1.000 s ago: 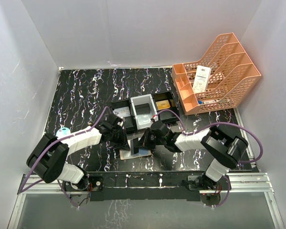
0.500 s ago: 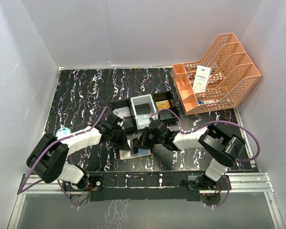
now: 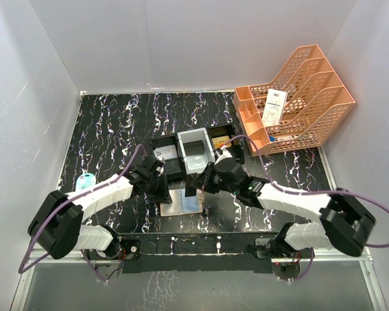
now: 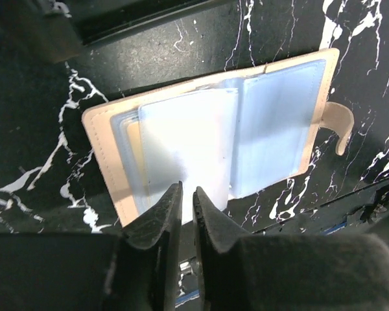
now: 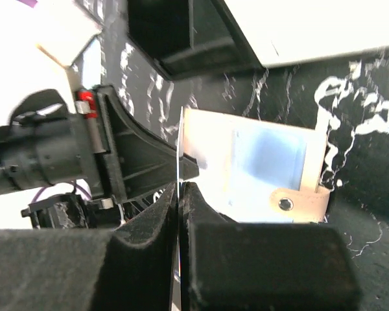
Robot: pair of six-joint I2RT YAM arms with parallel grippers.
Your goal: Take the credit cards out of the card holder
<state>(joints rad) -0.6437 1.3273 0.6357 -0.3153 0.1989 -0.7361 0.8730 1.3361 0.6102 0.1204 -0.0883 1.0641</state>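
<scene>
From above, you see the wallet (image 3: 181, 203) lying open on the black marbled table (image 3: 110, 129), close to the front edge and just before the tray (image 3: 193, 163). Your left gripper (image 3: 165, 192) reaches to the wallet's left side. Your right gripper (image 3: 194, 188) rises over its right part. Both hide a part of it. In the tray, a grey card (image 3: 167, 152) lies in the left compartment and a gold card (image 3: 219, 140) in the right one. The orange rack (image 3: 298, 97) stands at the far right, with a receipt (image 3: 273, 107) inside.

In your left wrist view, the wallet (image 4: 259, 129) lies flat and open with its pale blue slots upward, and the tab (image 4: 337, 126) sticks out on the right side. The left gripper (image 4: 187, 194) is almost closed, with only a thin slit between the fingers. Its tips stand at the near edge of a pale leaf (image 4: 181, 142) of the wallet. You cannot tell if they pinch this leaf or only rest at it.

In your right wrist view, the right gripper (image 5: 179, 188) is pressed together on a thin card (image 5: 181, 139). You see it edge-on, and it rises past the fingertips. Its colour cannot be told from here. Behind it the wallet (image 5: 266, 162) lies open on the table, its tab (image 5: 298, 201) with the snap toward the camera. The left gripper comes in from the left, and its tip touches the wallet's edge.
</scene>
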